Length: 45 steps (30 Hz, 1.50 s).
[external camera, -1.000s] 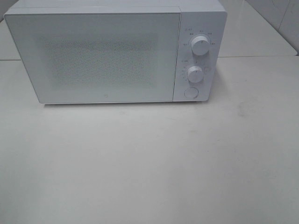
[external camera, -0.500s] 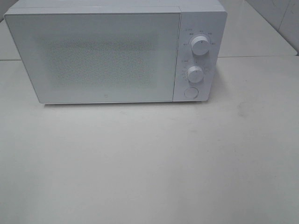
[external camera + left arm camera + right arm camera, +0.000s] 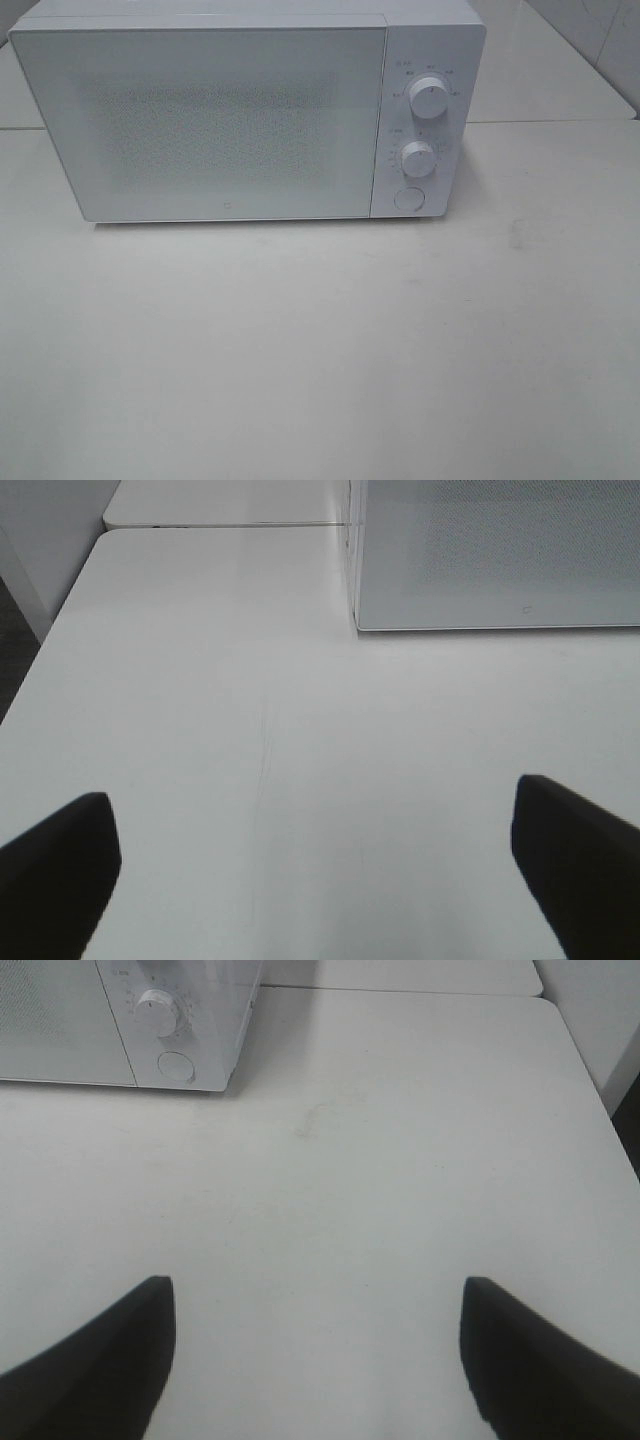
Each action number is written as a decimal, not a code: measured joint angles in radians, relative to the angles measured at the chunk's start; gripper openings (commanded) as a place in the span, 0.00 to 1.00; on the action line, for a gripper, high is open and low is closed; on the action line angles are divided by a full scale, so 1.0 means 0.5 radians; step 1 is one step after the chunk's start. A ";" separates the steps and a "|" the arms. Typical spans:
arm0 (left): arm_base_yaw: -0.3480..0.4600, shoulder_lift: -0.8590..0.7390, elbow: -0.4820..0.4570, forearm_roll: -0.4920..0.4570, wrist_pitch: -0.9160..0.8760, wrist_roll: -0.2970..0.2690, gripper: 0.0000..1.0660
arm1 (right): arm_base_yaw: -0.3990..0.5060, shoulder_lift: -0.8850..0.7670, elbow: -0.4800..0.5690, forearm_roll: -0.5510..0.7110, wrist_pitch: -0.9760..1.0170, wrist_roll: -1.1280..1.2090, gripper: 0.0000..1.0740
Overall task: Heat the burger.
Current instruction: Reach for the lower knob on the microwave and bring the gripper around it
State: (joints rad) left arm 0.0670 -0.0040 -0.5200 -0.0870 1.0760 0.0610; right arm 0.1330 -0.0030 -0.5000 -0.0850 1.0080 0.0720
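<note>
**Burger out of sight, microwave shut**

The burger is showing in no view; it may be sitting behind the microwave [image 3: 240,115] door [image 3: 200,120]. The left gripper [image 3: 312,800] and right gripper [image 3: 317,1288] are hanging spread and empty over the near table [image 3: 320,350]. Turning the lower knob [image 3: 417,159] blind is risking heating an empty oven.

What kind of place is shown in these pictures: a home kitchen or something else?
Probably a staged kitchen corner in a lab rather than a lived-in home kitchen. A white microwave with a dial panel and a closed door stands on plain white tables pushed together. What look like pale wall tiles are behind.
</note>
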 measured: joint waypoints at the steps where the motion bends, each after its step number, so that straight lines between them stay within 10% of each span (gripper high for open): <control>1: 0.000 0.000 0.000 0.000 0.000 0.000 0.95 | 0.000 0.000 0.000 0.000 0.000 0.000 0.71; 20: 0.000 0.000 0.000 0.000 0.000 0.000 0.95 | 0.000 0.008 -0.054 0.000 -0.020 0.006 0.71; 45: 0.000 0.000 0.000 0.000 0.000 -0.002 0.95 | 0.000 1.052 -0.090 0.000 -1.052 0.006 0.71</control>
State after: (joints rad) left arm 0.0670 -0.0040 -0.5200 -0.0870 1.0760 0.0600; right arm 0.1330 0.5230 -0.5450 -0.0850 0.4820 0.0750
